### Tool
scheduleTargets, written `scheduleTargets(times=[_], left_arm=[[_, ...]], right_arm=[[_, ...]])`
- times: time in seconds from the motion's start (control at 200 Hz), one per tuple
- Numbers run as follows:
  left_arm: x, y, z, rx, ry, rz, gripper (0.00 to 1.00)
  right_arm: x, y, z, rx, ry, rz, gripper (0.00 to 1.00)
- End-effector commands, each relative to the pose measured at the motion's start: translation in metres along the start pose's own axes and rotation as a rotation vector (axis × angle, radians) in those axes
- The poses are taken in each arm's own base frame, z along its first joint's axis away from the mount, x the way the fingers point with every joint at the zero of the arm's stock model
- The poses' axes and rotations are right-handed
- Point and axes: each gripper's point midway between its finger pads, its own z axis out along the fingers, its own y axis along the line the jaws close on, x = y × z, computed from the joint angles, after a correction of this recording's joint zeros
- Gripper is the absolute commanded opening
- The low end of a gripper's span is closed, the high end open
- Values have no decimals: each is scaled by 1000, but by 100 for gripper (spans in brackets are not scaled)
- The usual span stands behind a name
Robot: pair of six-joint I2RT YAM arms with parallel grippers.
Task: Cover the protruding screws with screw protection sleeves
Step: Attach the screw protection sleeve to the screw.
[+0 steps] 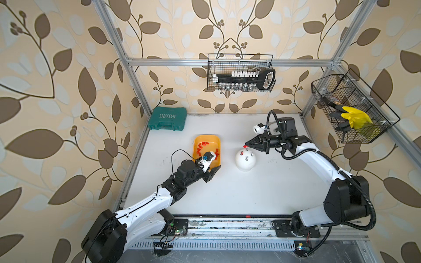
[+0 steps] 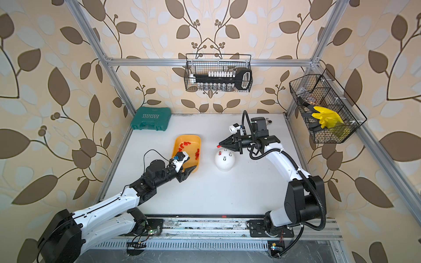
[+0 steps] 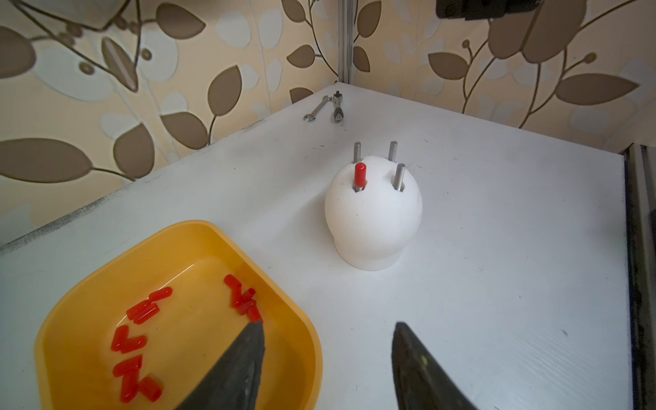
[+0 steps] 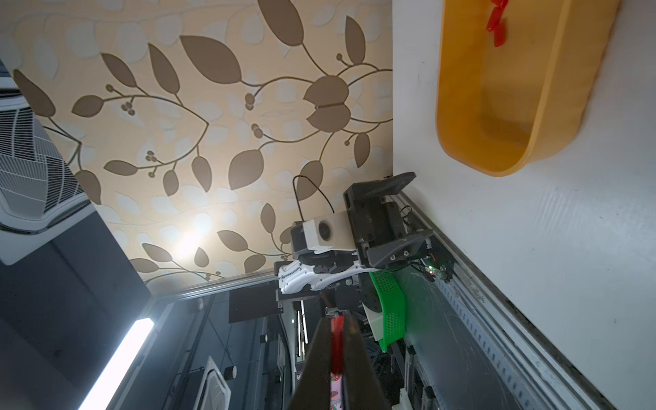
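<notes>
The white table (image 1: 250, 193) carries a yellow tray (image 3: 184, 230) at centre-left in both top views and a white dome (image 1: 245, 164) to its right. The right gripper (image 1: 247, 146), the nearer to the dome, pinches one held sleeve (image 4: 336, 340) just above the dome's upper edge. The sleeve seems to lie along the fingers, near level, while the studs stand upright, so it likely needs tipping. The left gripper (image 3: 328, 324) hangs empty, jaws apart, over the tray's lower right corner. There are three bare screws (image 3: 400, 175) and one capped screw (image 3: 360, 174). About thirteen loose sleeves (image 3: 142, 312) lie in the tray.
</notes>
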Motion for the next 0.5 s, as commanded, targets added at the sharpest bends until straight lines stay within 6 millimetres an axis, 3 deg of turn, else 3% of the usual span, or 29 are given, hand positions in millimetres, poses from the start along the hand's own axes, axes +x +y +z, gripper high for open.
scheduleTargets(times=[0.0, 0.28, 0.495], left_arm=[[-15, -8, -5, 33, -75, 7, 60], [-16, 0, -7, -17, -116, -52, 62], [-19, -3, -3, 9, -142, -103, 73]], right_arm=[[-13, -12, -3, 111, -55, -62, 9], [-69, -37, -25, 426, -257, -219, 8], [-89, -71, -40, 637, -297, -234, 8]])
